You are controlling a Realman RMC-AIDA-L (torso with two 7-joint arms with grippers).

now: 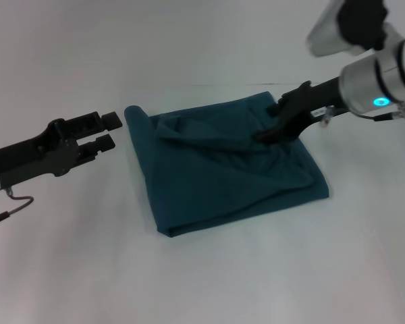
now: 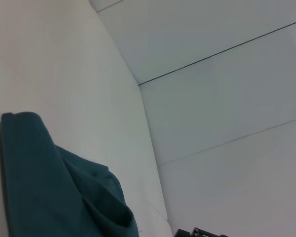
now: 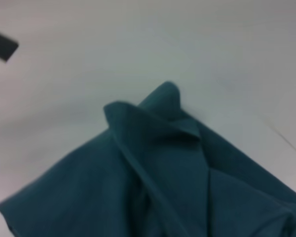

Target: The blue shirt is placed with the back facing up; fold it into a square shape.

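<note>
Blue shirt (image 1: 223, 169): soft knit cloth, light and limp, already bundled into a rough, rumpled square mid-worktop (image 1: 202, 283); layers likely slide over one another. Left pincer (image 1: 110, 131): just beside the shirt's rolled left edge, fingers parted, holding nothing. Best holds, by judgement: that rolled edge and the loose corners. Right pincer (image 1: 268, 135): above the far right folds; it is open and grips no cloth.
</note>
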